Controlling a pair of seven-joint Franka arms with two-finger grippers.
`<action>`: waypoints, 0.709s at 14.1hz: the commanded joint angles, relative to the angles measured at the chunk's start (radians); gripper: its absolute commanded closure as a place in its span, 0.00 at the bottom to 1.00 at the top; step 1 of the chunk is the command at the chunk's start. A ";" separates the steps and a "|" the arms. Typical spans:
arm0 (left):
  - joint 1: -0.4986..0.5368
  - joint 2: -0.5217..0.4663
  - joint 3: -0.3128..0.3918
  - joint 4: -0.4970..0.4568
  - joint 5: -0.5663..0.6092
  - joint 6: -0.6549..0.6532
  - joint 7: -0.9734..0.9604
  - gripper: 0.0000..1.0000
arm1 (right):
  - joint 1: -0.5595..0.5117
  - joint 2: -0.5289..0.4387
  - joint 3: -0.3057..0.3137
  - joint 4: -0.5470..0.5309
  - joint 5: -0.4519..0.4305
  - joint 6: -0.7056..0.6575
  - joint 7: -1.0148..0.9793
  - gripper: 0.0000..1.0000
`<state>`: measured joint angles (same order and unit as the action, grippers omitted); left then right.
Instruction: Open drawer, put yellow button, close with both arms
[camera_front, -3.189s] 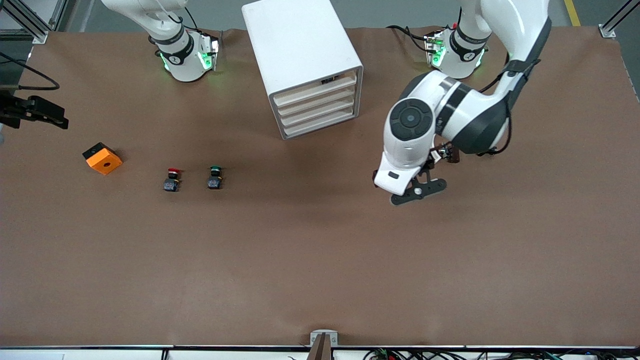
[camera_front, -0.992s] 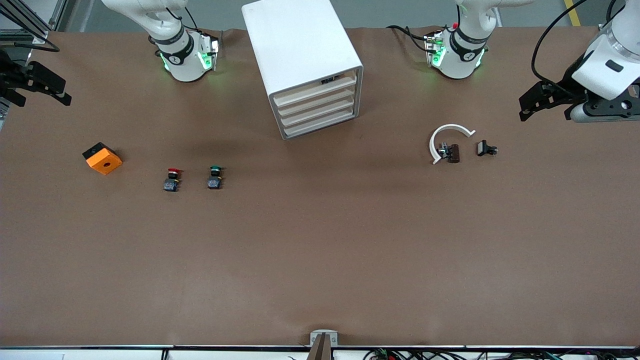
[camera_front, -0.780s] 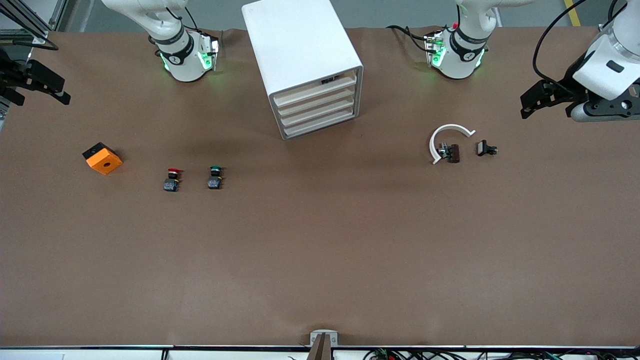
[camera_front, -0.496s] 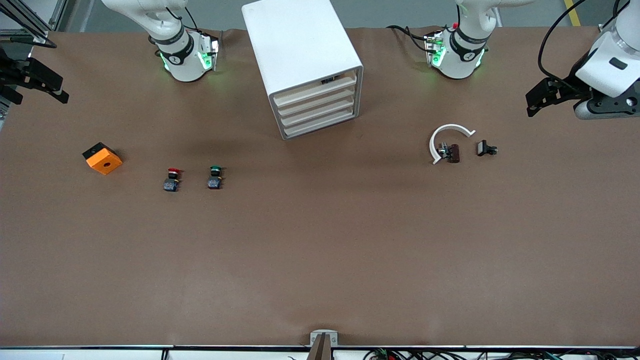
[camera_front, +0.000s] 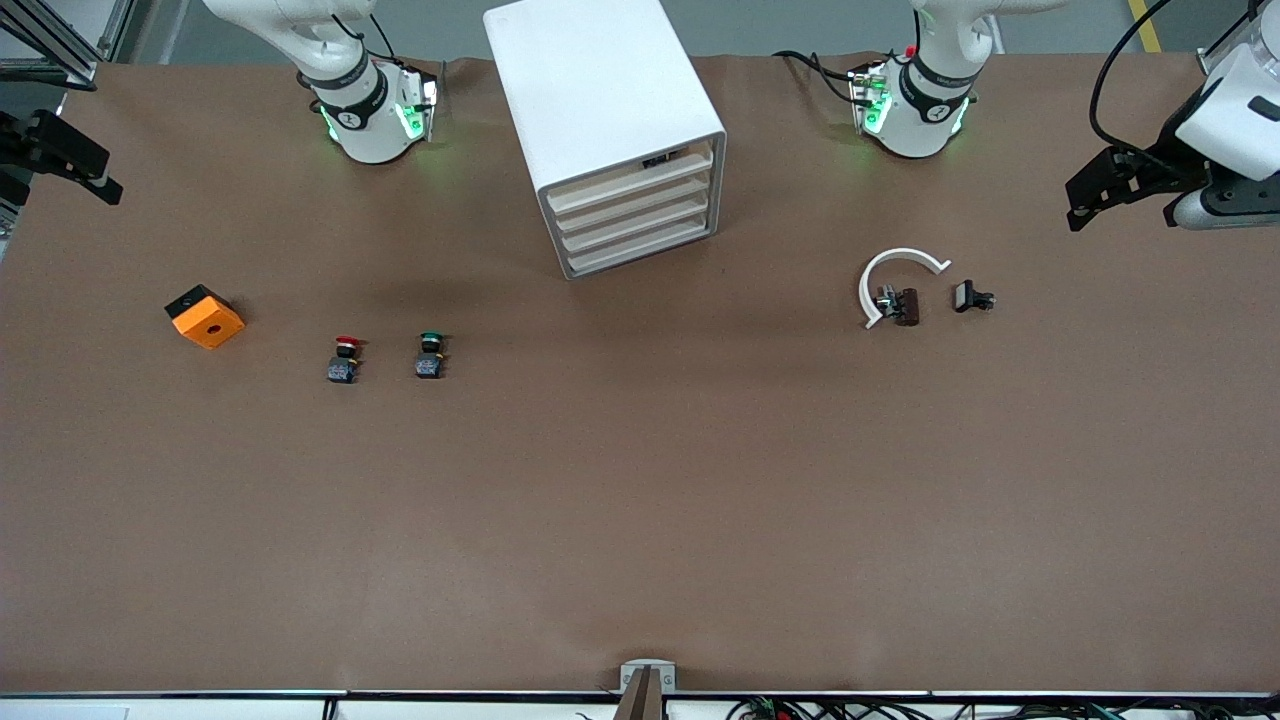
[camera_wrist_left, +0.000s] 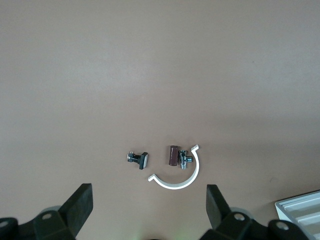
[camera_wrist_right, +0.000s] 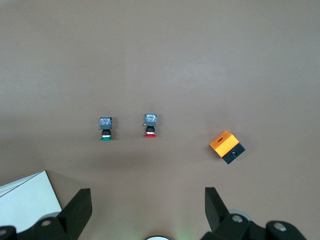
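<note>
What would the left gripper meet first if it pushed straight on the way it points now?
Probably bare table. The open left gripper points down at it; the white curved clip lies closest to that line, though depth is unclear.

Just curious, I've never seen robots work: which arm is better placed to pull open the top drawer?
Probably left. The left gripper and right gripper both hang open over the table's ends, but the drawer front angles toward the left arm's end.

the cabinet (camera_front: 608, 130) stands between the two arm bases. toward the right arm's end, nearer the front camera, lie two buttons (camera_front: 343, 360) (camera_front: 430, 356) side by side and a block (camera_front: 205, 316); toward the left arm's end, a ring clip (camera_front: 893, 283) and a small part (camera_front: 970, 297).
</note>
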<state>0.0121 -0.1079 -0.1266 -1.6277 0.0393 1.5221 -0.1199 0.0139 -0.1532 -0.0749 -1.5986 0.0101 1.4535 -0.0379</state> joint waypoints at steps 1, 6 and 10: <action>-0.009 0.030 0.002 0.060 0.005 -0.052 0.017 0.00 | -0.011 -0.012 0.001 0.003 0.014 -0.002 0.018 0.00; -0.003 0.030 0.005 0.063 0.013 -0.073 0.016 0.00 | -0.009 -0.014 0.004 0.003 0.024 -0.002 0.061 0.00; 0.000 0.030 0.005 0.063 0.016 -0.074 0.020 0.00 | -0.006 -0.016 0.004 -0.001 0.024 -0.005 0.053 0.00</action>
<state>0.0127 -0.0890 -0.1254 -1.5943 0.0393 1.4730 -0.1198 0.0138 -0.1533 -0.0759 -1.5961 0.0207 1.4534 0.0070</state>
